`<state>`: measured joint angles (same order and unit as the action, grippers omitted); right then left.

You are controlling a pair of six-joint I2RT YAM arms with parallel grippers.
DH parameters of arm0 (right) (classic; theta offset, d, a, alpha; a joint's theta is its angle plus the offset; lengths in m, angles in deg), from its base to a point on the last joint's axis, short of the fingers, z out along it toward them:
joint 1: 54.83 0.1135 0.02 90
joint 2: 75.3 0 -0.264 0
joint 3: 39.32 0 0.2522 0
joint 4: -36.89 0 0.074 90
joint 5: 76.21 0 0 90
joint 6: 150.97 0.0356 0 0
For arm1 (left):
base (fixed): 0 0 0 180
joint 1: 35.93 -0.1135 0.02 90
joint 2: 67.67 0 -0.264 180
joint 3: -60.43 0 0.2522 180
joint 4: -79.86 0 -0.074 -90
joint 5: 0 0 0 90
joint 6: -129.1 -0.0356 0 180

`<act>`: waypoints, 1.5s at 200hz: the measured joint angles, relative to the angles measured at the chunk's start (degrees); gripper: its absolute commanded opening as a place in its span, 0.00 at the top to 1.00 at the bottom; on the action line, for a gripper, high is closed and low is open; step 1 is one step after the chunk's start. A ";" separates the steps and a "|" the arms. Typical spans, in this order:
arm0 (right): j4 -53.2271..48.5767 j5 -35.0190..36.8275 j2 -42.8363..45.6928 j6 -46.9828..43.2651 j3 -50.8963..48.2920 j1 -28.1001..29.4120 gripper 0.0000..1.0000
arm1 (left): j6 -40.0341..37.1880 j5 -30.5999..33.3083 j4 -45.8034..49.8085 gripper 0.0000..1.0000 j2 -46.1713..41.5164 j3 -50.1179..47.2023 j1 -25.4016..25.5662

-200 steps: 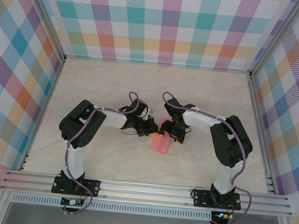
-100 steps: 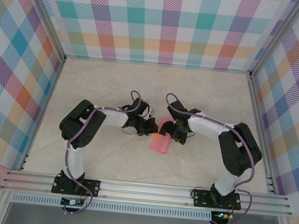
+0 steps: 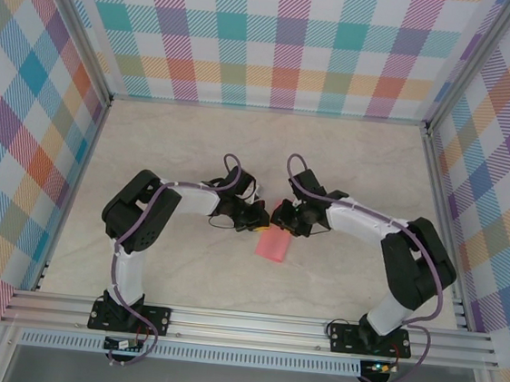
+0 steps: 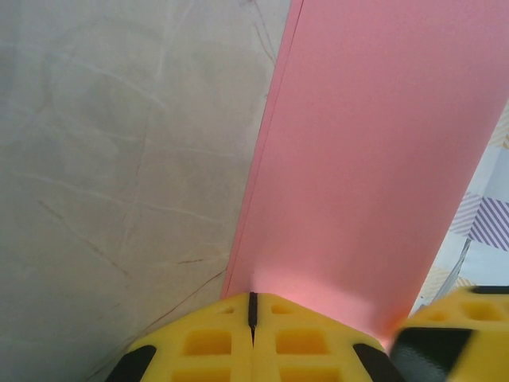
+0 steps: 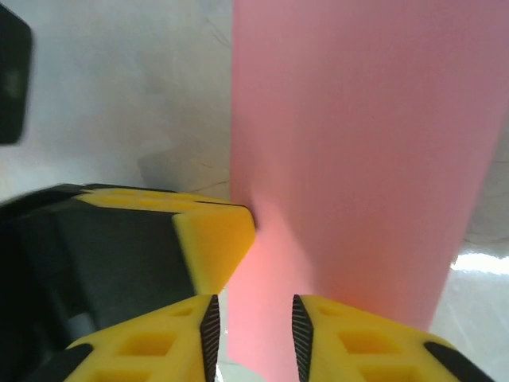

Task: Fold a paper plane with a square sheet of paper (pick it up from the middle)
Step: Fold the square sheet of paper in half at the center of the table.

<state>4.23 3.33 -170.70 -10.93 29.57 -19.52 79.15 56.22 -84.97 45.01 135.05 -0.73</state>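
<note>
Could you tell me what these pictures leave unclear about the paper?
Top view: the far end of the paper is hidden under the left gripper and right gripper.
Left wrist view: the frame edges cut off its far end, so its outline is unknown.
Right wrist view: whether the fingers touch it.

The pink square sheet of paper [image 3: 274, 244], folded double, sits central on the table [image 3: 350, 155].

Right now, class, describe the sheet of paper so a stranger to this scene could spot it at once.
On the pale marbled table, find where the left gripper and right gripper meet near the middle. The sheet of paper sticks out from them toward the near edge: flat, plain and the only salmon-pink thing, against yellow fingers.
</note>
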 measured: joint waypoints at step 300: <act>18.03 -13.25 -4.20 -2.03 -9.38 -9.35 0.73 | 1.46 3.23 0.13 1.00 -1.29 -0.72 0.72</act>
<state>22.26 -9.92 -174.89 -12.96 20.19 -28.87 80.62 59.45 -84.84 43.73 134.33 -0.01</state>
